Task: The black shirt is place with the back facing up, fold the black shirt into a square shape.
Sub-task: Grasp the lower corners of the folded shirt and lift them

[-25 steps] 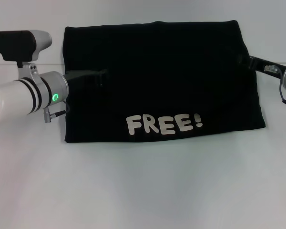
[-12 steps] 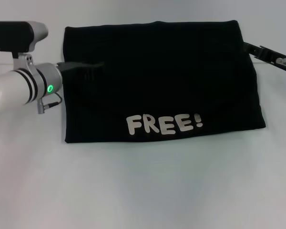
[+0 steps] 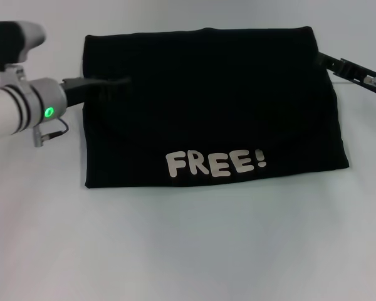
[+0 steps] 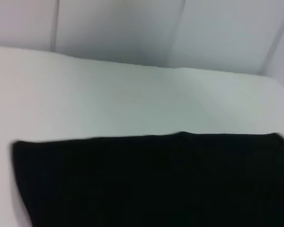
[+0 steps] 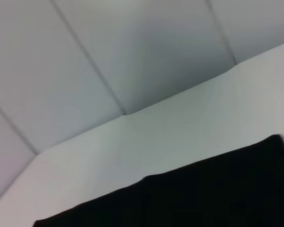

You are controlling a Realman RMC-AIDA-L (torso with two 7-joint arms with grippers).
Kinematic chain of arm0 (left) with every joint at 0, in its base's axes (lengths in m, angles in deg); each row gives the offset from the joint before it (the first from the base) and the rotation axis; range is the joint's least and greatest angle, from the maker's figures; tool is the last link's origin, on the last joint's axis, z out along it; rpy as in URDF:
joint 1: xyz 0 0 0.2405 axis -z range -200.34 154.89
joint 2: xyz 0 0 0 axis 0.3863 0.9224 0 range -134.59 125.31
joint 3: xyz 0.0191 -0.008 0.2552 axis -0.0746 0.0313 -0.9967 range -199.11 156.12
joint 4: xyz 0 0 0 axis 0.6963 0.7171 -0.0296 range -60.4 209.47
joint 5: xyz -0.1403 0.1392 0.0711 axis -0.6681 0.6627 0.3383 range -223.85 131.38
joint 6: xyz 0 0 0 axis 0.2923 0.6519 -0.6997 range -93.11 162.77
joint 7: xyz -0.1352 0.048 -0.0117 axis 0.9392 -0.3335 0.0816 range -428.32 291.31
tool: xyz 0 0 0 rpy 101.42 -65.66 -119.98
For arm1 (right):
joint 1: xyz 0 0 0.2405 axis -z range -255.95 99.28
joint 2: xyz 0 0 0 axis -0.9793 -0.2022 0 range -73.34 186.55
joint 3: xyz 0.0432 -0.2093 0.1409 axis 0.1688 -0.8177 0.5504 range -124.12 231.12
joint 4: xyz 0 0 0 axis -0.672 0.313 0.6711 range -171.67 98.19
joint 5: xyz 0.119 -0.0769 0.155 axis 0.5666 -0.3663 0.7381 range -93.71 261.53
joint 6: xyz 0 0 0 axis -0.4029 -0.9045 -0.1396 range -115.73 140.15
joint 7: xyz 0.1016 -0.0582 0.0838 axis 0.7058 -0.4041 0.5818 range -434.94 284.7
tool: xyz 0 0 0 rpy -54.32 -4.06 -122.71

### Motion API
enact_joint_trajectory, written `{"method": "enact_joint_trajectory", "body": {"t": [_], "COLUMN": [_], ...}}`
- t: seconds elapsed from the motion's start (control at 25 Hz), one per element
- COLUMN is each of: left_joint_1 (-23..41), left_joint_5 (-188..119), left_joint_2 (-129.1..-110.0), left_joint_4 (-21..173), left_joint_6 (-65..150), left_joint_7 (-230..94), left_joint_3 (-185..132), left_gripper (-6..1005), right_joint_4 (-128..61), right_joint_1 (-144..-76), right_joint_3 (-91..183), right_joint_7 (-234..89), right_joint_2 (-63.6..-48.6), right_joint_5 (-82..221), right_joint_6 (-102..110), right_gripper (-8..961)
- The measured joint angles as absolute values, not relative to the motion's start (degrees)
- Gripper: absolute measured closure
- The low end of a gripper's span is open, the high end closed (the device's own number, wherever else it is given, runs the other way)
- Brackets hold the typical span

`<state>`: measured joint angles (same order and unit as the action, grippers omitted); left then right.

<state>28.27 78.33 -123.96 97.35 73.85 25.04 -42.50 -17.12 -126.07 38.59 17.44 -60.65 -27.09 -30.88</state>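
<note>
- Black shirt [image 3: 207,100] lies folded into a wide rectangle on the white table [image 3: 188,244]; pale lettering "FREE!" [image 3: 216,163] faces up along its near edge
- left gripper [image 3: 109,83] reaches over the shirt's left part; I cannot tell how far its fingers are parted, but they grip no cloth
- right gripper [image 3: 323,61] sits at the shirt's far right edge; its opening cannot be told either

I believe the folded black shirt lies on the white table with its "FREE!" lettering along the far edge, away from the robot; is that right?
Not quite. The black shirt does lie folded on the white table, but the head view shows its "FREE!" lettering along the near edge, toward the robot, not the far one.
</note>
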Motion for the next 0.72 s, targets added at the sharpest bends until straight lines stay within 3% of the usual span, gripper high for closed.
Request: {"method": "enact_joint_trajectory", "body": {"t": [0.08,0.44,0.72], "left_joint_1": [25.8,13.9,9.8], "left_joint_5": [78.4,78.3,80.2], "left_joint_2": [-123.64,-123.61,-124.21], "left_joint_4": [100.1,113.6,114.6], "left_joint_6": [79.7,105.7,106.2], "left_joint_7": [29.5,37.3,44.3], "left_joint_3": [-44.7,-46.8,-46.7], "left_gripper": [122,122,122], "right_joint_4": [-17.0,-14.7,-14.6], "right_joint_1": [-124.5,-116.4,-114.1], "right_joint_3": [38.6,38.8,38.9], "right_joint_7": [17.4,16.3,16.5], "right_joint_2": [-60.05,-58.37,-57.81], "right_joint_5": [-27.1,-27.0,-27.0], "right_joint_6": [-35.4,-52.2,-55.4], "right_gripper": [295,296,297]}}
